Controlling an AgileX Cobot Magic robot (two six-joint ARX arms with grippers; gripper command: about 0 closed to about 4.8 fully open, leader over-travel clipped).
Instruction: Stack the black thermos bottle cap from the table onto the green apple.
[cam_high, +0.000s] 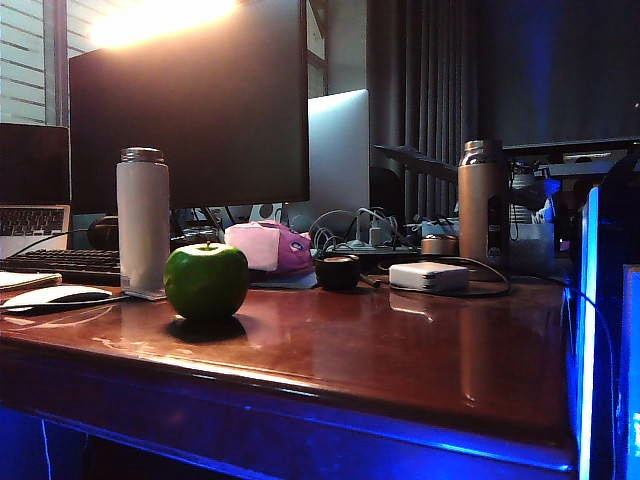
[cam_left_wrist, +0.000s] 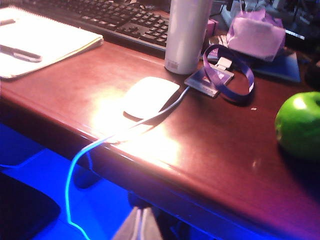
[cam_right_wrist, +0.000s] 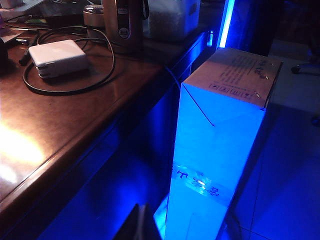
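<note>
A glossy reddish-brown table (cam_high: 400, 350) fills the lower half of the exterior view, its rounded front edge lit blue from below. A dark monitor (cam_high: 190, 100) towers at upper left; a tall blue-lit carton (cam_right_wrist: 220, 130) stands off the desk's right end in the right wrist view. A white bottle (cam_high: 143, 220) rises at left of centre and a metal thermos (cam_high: 480, 200) at right. The green apple (cam_high: 206, 281) sits left of centre near the front edge, stem up, nothing on it. Behind it, toward mid-frame, lie a pink tissue pack, a white power adapter (cam_high: 429, 276) and, between them, the black thermos bottle cap (cam_high: 338, 272), standing on the wood well apart from the fruit.

Neither arm appears in the exterior view. The left gripper (cam_left_wrist: 136, 227) shows only as pale fingertips pressed together at the bottom edge of its wrist view, below the desk edge, empty. The right gripper (cam_right_wrist: 132, 225) is a dark tip at the bottom of its own view, also low beside the desk, fingers clenched on nothing.

The job looks unstarted: the reach for the cap is the step in hand. The next move likely calls for raising an arm over the desk, spreading the fingers and straddling the cap's rim while clearing the adapter's cable.
</note>
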